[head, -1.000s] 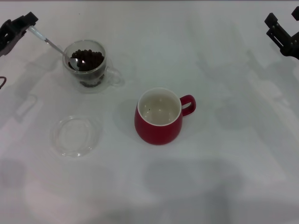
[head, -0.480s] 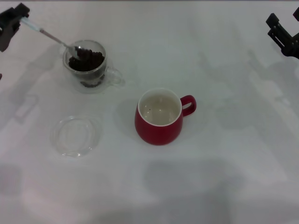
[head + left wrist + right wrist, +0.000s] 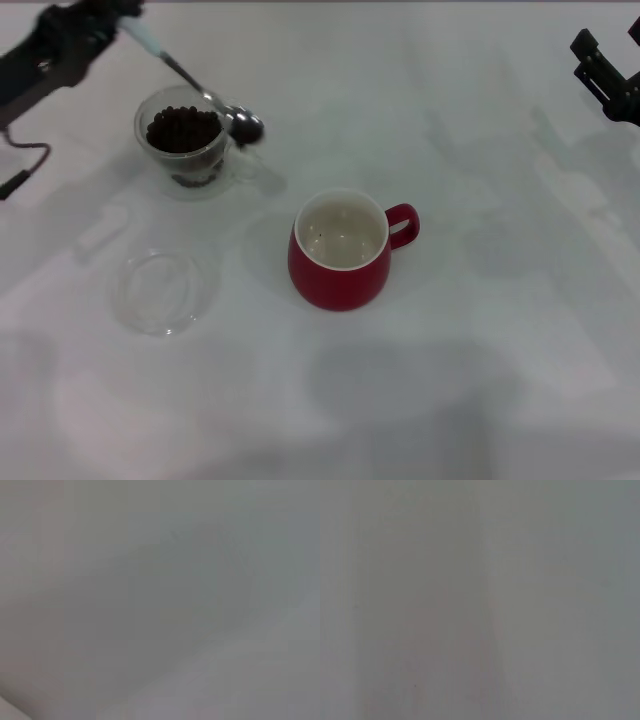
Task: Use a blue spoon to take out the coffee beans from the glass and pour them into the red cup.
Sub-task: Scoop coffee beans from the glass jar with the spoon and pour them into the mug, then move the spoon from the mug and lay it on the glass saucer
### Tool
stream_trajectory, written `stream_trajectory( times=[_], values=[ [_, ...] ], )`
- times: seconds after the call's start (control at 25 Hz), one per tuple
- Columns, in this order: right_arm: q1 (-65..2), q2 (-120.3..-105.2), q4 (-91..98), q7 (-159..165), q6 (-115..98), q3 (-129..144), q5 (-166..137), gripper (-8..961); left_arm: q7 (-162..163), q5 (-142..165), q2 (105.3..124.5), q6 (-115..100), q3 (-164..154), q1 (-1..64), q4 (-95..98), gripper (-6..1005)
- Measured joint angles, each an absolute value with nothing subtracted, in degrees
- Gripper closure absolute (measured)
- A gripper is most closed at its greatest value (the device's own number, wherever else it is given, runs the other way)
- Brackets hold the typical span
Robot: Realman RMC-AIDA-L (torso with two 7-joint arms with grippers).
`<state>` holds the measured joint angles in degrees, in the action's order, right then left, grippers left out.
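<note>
A: Head view first — what are you seeing your left hand [image 3: 112, 12] doing?

B: You are looking at it in the far left corner, gripping the pale handle of the blue spoon [image 3: 200, 88]. The spoon is slanting down toward the middle of the surface [image 3: 480, 380], and its metal bowl is hanging just past the glass [image 3: 185, 150], on the side facing the red cup [image 3: 340, 252]. Something dark is sitting in the bowl, likely a few beans.

A: And the coffee beans [image 3: 183, 128]?

B: You are seeing most of them heaped inside the glass, which is standing upright at the far left. The red cup is sitting upright near the centre, well apart from the glass, its handle pointing right and its cream inside showing only a few dark specks. A clear saucer [image 3: 160, 290] is lying flat nearer to you than the glass.

A: Your right hand [image 3: 608, 70]?

B: It is hanging at the far right edge, away from everything; its fingers are standing wide open. Both wrist views are giving you only blank grey.
</note>
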<state>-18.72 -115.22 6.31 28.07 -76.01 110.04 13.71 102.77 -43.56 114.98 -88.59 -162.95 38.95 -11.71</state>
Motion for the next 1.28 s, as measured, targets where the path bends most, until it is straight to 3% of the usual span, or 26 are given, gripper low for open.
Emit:
stream_trajectory(
  times=[0.48,0.8,1.04,1.16,1.2,1.28],
  values=[
    [-17.39,-115.22,6.67,28.20,-76.53,110.43,13.71,127,87.52,-21.91,115.55,-89.44,-162.95,50.92,-11.60,863],
    [-16.41,-115.22,6.61,28.21,-77.47,110.39,13.71,127,71.56,-22.55,116.26,-89.62,-162.95,52.39,-11.49,864],
    [-16.45,-115.23,6.71,28.22,-77.48,110.24,13.70,127,69.36,-33.83,116.28,-94.25,-162.57,48.27,-11.66,864],
    [-16.84,-115.22,6.72,28.22,-77.48,110.11,13.71,127,71.71,-41.72,116.04,-97.42,-162.49,43.63,-11.84,864],
    [-17.00,-115.22,6.74,28.17,-77.47,110.08,13.71,127,77.60,-48.99,115.80,-98.71,-162.53,37.57,-11.95,864],
    [-17.31,-115.22,6.78,28.00,-77.36,110.02,13.74,127,81.11,-51.75,115.72,-98.75,-162.56,34.40,-11.96,864]
  ],
)
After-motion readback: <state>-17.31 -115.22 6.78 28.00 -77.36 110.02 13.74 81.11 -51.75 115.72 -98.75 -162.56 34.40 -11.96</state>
